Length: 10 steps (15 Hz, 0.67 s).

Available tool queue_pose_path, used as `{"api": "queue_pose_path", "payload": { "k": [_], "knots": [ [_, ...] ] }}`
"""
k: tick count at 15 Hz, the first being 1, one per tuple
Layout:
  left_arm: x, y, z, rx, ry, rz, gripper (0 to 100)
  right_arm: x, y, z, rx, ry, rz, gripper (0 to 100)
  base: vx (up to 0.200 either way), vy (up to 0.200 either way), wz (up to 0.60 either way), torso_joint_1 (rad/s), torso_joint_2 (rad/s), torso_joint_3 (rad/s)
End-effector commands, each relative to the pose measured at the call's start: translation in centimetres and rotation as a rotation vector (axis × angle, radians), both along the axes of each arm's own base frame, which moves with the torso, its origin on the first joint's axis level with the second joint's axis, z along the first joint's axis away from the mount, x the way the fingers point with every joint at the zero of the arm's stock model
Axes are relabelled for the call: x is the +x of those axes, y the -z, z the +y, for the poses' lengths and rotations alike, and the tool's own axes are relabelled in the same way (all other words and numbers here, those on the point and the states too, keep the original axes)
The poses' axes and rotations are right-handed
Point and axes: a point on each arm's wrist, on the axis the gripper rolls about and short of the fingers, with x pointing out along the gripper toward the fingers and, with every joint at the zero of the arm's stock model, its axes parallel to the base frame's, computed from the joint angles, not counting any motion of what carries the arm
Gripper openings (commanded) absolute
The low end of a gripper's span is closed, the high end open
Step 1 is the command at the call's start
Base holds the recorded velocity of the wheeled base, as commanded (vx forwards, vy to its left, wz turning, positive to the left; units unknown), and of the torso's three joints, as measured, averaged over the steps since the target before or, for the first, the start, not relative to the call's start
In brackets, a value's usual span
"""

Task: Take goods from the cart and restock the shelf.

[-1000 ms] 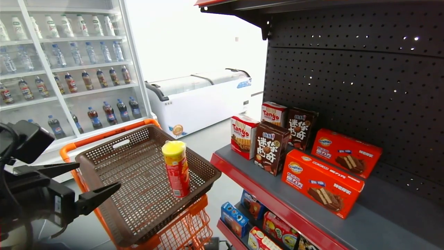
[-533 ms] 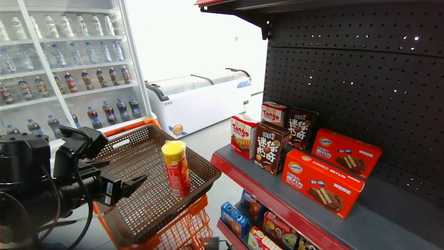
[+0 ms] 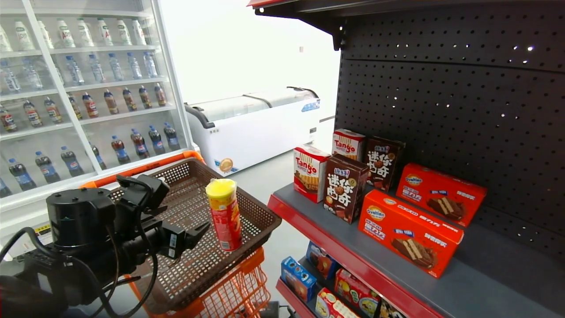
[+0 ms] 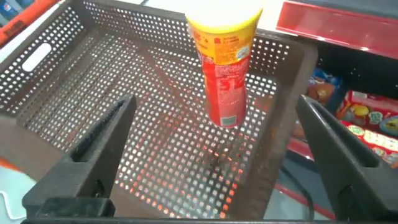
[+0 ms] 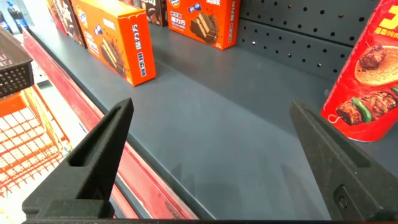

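A tall red can with a yellow lid (image 3: 224, 214) stands upright in the brown perforated basket (image 3: 264, 215) on top of the orange cart (image 3: 238, 289). My left gripper (image 3: 187, 232) hangs open over the basket, just short of the can. In the left wrist view the can (image 4: 225, 68) stands straight ahead between the two spread fingers (image 4: 99, 155), untouched. My right gripper (image 5: 211, 109) is open with nothing in it, low over the grey shelf board (image 5: 217, 149). A red snack can (image 5: 367, 81) stands on the board near it.
On the shelf (image 3: 463, 282) stand two orange boxes (image 3: 408, 232), brown boxes (image 3: 344, 187) and red-and-white boxes (image 3: 310, 173), with bare board to their right. Lower shelves hold more packs (image 3: 326, 287). A drinks fridge (image 3: 79, 88) and a chest freezer (image 3: 256, 123) stand behind the cart.
My left arm has swung in from the left edge, over the basket, up to the can. The can and the shelf goods have not moved.
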Motion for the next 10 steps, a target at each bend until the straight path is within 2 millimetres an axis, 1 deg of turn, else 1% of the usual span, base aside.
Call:
{"api": "queue_pose_path", "payload": {
  "k": [1, 3, 6, 8, 10],
  "knots": [
    [1.3, 2.5, -0.2, 0.012, -0.005, 0.053, 100, 0.0, 0.0, 0.0, 0.0, 0.0, 0.0, 100, 0.0, 0.0, 0.0, 0.0, 0.0, 0.0],
    [3.1, 4.0, -0.6, 0.001, -0.005, 0.002, 100, 0.0, 0.0, 0.0, 0.0, 0.0, 0.0, 100, 0.0, 0.0, 0.0, 0.0, 0.0, 0.0],
    [4.4, 5.5, -1.0, 0.008, 0.003, -0.012, 100, 0.0, 0.0, 0.0, 0.0, 0.0, 0.0, 100, 0.0, 0.0, 0.0, 0.0, 0.0, 0.0],
    [6.0, 6.1, -1.4, -0.002, 0.003, -0.06, 100, 0.0, 0.0, 0.0, 0.0, 0.0, 0.0, 100, 0.0, 0.0, 0.0, 0.0, 0.0, 0.0],
    [6.7, 6.5, -1.5, -0.005, 0.001, -0.074, 100, 0.0, 0.0, 0.0, 0.0, 0.0, 0.0, 100, 0.0, 0.0, 0.0, 0.0, 0.0, 0.0]
  ]
}}
